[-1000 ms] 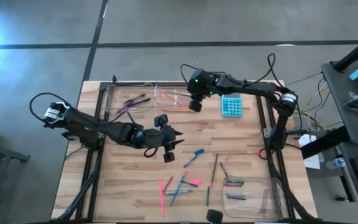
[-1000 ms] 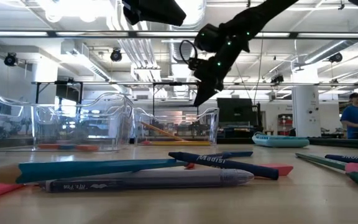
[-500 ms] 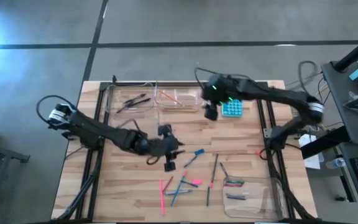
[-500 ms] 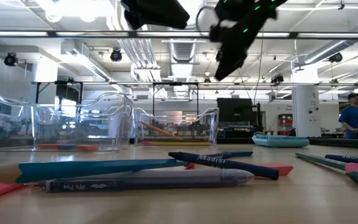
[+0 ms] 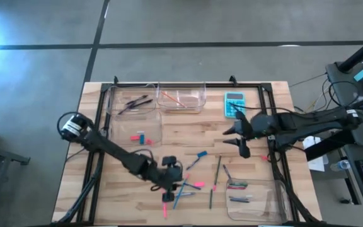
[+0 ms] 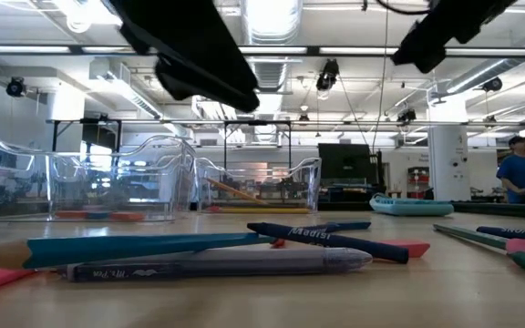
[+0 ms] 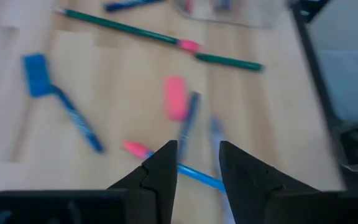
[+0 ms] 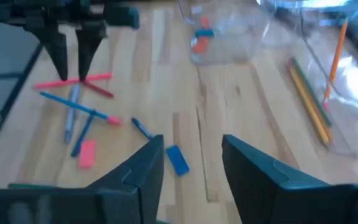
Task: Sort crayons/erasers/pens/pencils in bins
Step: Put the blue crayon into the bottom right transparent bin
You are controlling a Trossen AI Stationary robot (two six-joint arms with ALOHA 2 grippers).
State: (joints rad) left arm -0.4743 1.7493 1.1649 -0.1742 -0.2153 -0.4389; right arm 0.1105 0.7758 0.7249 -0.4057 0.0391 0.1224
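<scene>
Loose on the wood between my arms lie a pink eraser (image 5: 198,184), a blue eraser (image 5: 201,153) and several pens, pencils and crayons (image 5: 180,192). My left gripper (image 5: 167,193) hovers open just above the near-left end of this pile, pointing slantwise down. In its wrist view, the pink eraser (image 7: 176,98) lies ahead of the fingers, with a blue pencil between them. My right gripper (image 5: 238,142) hangs open and empty, higher up, right of centre. Three erasers (image 5: 137,136) lie flat in the bin (image 5: 151,123) at centre left.
Two bins (image 5: 121,91) (image 5: 200,94) with pens and pencils stand along the far edge. A fourth bin (image 5: 276,189) with crayons sits at the near right. A turquoise calculator (image 5: 234,104) lies beside my right gripper. Black rails (image 5: 265,113) frame the table.
My left gripper has swung toward the table's near edge and sunk, tipping down over the loose pile. My right gripper has drawn back from the far pencil bin toward the table's right edge, past the calculator.
</scene>
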